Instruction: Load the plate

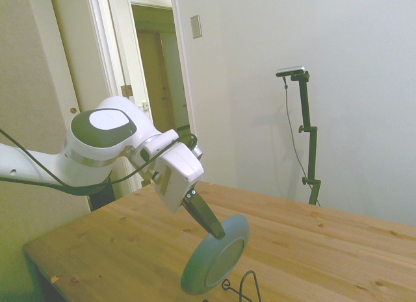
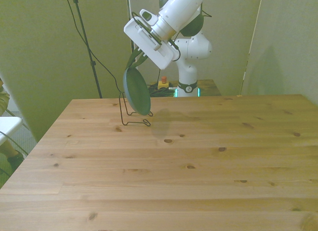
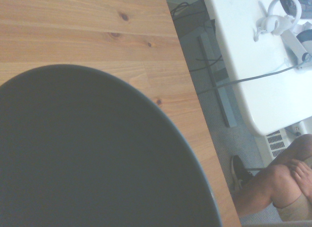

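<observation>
The dark teal-green plate (image 1: 220,260) (image 2: 137,94) hangs on edge, tilted, with my gripper (image 1: 216,232) (image 2: 134,67) shut on its upper rim. Its lower edge sits just over a thin black wire rack (image 1: 242,286) (image 2: 133,117) that stands on the wooden table (image 1: 325,250) (image 2: 198,166), near the far corner at the front view's left. Whether the plate touches the wire cannot be told. In the wrist view the plate (image 3: 87,154) fills the lower left of the picture, with the table (image 3: 73,22) behind it.
The table's side edge runs some way from the rack. Beyond it, in the wrist view, a seated person's legs (image 3: 278,183) and a white desk (image 3: 253,66) with cables show. A doorway (image 1: 156,62) is behind the arm.
</observation>
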{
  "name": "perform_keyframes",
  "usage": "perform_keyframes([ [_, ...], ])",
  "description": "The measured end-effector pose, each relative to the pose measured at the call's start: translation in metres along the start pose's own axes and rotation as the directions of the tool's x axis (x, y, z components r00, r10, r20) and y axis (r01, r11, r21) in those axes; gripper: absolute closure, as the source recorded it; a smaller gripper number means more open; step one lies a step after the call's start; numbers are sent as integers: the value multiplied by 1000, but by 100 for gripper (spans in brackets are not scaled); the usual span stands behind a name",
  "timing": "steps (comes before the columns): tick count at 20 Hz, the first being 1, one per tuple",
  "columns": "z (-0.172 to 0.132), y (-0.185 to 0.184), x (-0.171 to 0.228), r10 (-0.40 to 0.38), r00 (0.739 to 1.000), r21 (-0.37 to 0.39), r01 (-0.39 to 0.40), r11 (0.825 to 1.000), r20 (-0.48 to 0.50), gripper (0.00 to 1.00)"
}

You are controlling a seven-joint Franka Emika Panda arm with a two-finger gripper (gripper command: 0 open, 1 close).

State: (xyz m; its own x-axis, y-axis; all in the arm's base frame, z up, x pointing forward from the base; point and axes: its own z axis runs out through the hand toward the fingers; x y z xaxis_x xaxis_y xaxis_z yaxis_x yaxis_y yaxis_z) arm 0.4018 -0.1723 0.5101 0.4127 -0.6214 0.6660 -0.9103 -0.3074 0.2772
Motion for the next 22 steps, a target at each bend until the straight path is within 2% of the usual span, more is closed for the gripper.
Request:
perform_keyframes([
  [22,11,-35,-7,-24,999,-132,17,991,-49,100],
])
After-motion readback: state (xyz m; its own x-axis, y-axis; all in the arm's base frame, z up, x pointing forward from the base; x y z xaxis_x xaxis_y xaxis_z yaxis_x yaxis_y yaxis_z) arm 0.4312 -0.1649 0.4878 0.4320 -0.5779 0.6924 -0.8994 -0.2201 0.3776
